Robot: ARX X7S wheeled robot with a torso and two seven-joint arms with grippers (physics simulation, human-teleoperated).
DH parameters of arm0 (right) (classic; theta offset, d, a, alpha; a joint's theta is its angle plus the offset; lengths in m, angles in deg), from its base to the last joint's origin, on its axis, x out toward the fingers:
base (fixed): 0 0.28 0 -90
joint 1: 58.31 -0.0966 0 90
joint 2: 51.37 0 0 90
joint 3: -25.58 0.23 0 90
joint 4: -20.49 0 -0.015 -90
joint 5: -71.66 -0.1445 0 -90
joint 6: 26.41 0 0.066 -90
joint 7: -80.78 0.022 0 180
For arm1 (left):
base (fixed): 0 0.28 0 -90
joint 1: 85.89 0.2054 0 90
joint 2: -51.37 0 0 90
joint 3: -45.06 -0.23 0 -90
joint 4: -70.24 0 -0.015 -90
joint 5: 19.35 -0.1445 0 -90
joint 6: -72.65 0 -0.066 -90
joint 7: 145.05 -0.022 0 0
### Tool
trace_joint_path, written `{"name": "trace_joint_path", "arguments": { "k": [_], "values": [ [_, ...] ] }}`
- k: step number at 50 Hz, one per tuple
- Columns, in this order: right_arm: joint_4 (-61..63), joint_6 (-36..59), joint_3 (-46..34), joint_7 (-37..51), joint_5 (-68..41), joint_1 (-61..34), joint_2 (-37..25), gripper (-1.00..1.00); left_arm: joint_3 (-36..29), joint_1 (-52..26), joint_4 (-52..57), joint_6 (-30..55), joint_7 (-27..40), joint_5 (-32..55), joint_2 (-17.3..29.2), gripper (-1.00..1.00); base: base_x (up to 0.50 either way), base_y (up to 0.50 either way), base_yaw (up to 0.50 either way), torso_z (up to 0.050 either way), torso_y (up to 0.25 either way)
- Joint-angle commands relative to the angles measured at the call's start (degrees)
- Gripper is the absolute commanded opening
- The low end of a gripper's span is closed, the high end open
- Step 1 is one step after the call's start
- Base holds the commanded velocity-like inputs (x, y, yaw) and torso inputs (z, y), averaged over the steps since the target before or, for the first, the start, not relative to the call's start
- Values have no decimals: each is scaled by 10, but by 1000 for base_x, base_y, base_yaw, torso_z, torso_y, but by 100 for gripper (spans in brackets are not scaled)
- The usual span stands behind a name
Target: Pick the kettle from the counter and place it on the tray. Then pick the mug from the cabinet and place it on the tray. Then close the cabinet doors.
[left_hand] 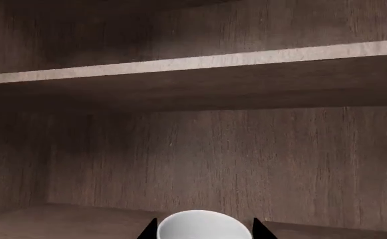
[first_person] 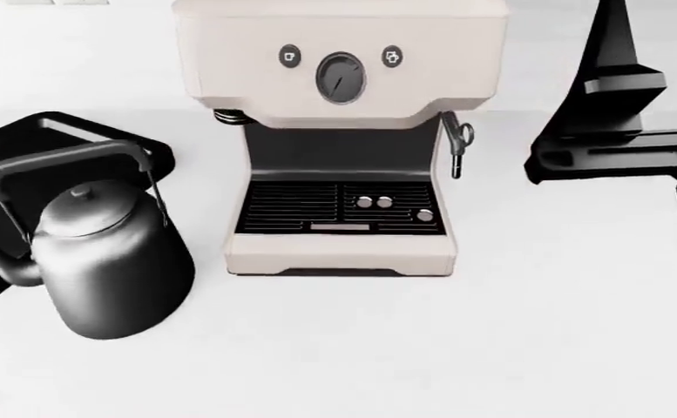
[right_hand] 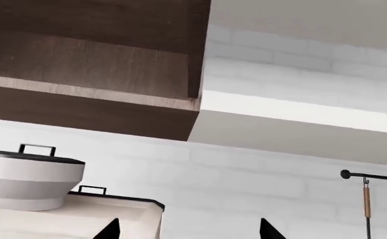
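One kettle, one tray, one coffee machine, one mug, one lidded pot, two hanging utensils.

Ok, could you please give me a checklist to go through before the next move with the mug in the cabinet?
1. Mug sits between the left gripper fingertips: ok.
2. Grip is firm on the mug: cannot tell, the contact lies at the picture's edge.
3. Cabinet shelf is well above the mug: ok.
4. Kettle stands upright at the tray: ok. Whether it is fully inside the rim: cannot tell.
5. Right gripper is open and empty: ok.
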Motion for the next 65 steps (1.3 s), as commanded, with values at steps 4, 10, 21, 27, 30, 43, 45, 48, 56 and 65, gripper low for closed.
{"name": "trace_joint_path", "arguments": {
  "k": [4,10,21,27,30,43,45,48,56,65],
  "values": [
    [4,-8,4,0,2,10,-7,100,4,-3,31,21,-13,-3,1,-100,-500,-3,0,0,0],
    [6,-22,9,-7,15,30,-14,100,7,-3,48,34,-35,8,9,-100,0,0,0,0,0],
    [8,-60,17,-24,59,92,-30,100,27,142,389,237,-114,33,70,-100,0,0,0,0,0],
    [5,-68,15,-29,77,110,-27,100,28,220,475,248,-519,-367,9,-100,0,0,0,0,0],
    [5,-70,9,-34,92,124,-24,100,24,260,516,247,-752,-625,2,-100,0,0,0,0,0],
    [6,-75,8,-34,97,129,-24,100,14,444,632,246,-920,-773,41,-100,0,0,0,0,0],
    [6,-74,7,-34,98,129,-23,100,16,463,640,246,-920,-772,44,-100,0,0,0,0,0],
    [3,-76,7,-34,102,132,-22,100,15,480,647,244,-920,-771,53,-100,0,0,0,0,0],
    [0,-78,5,-27,98,137,-21,100,29,482,637,229,-917,-776,57,-100,0,27,0,0,0],
    [11,-79,11,-21,84,128,-31,100,29,463,630,238,-919,-776,55,-100,-3,480,0,0,0]
  ]
}}
